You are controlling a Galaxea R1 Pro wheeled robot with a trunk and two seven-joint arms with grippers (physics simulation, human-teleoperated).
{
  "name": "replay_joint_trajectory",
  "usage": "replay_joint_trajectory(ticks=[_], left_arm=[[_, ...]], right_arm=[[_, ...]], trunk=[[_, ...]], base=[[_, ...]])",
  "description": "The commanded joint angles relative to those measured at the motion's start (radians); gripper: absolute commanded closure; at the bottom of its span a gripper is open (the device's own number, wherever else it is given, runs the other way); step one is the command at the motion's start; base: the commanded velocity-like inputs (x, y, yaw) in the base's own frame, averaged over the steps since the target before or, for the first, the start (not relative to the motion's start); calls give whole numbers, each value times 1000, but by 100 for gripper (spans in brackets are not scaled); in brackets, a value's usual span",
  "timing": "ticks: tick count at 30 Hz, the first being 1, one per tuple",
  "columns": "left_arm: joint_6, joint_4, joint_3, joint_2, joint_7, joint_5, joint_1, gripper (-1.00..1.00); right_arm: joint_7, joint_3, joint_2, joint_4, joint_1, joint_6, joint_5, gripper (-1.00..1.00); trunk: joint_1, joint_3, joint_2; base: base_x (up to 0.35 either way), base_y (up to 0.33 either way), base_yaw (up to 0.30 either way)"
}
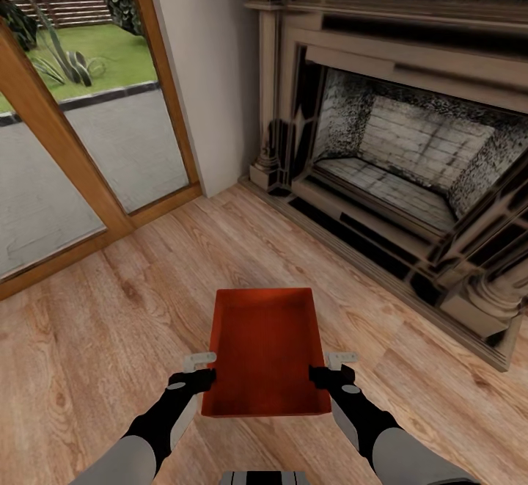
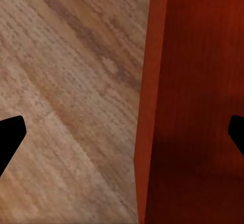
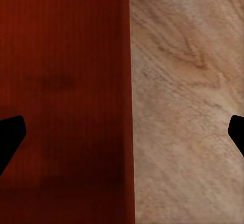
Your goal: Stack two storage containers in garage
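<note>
From the head camera, the robot is standing in the living room, facing the corner between the dark fireplace (image 1: pixel 411 155) and the wood-framed glass doors (image 1: pixel 81 169), and an orange-red bin (image 1: pixel 265 345) is sitting low in front of it over the plank floor (image 1: pixel 110 338), lengthwise away from the robot. The left gripper (image 1: pixel 198 370) is sitting at the bin's left wall near the close end, and the right gripper (image 1: pixel 334 367) is sitting at the right wall opposite, so the two arms are flanking the bin; whether it is resting on the planks or being held just above them, I cannot tell from here. In the left wrist camera, the bin's wall (image 2: pixel 152 102) is running straight down between the two dark fingertips (image 2: pixel 10 135), with planks (image 2: pixel 66 82) on one side and the bin's inside on the other; the jaws are standing wide apart astride the wall, not pressing on it. In the right wrist camera it is the same picture mirrored: the wall (image 3: pixel 127 102) is passing between spread fingertips (image 3: pixel 10 137), with bare planks (image 3: pixel 188 102) on the outer side, and again there is a clear gap on both sides. As I judge it, the job is barely getting started: this bin is not yet clamped, it is in the living room and not in the garage, and the carrying, the setting down on concrete and the stacking are all remaining.
</note>
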Motion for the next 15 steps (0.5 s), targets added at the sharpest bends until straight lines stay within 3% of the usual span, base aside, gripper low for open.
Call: replay_joint_trajectory(ticks=[1, 15], left_arm=[[5, -2, -1, 0, 3, 7, 0, -100], [5, -5, -1, -2, 2, 10, 0, -100]], right_arm=[[-7, 8, 0, 1, -1, -3, -4, -100], [2, 8, 0, 1, -1, -2, -6, -100]], trunk=[[0, -1, 0], [0, -1, 0]], base=[[0, 0, 0], [0, 0, 0]])
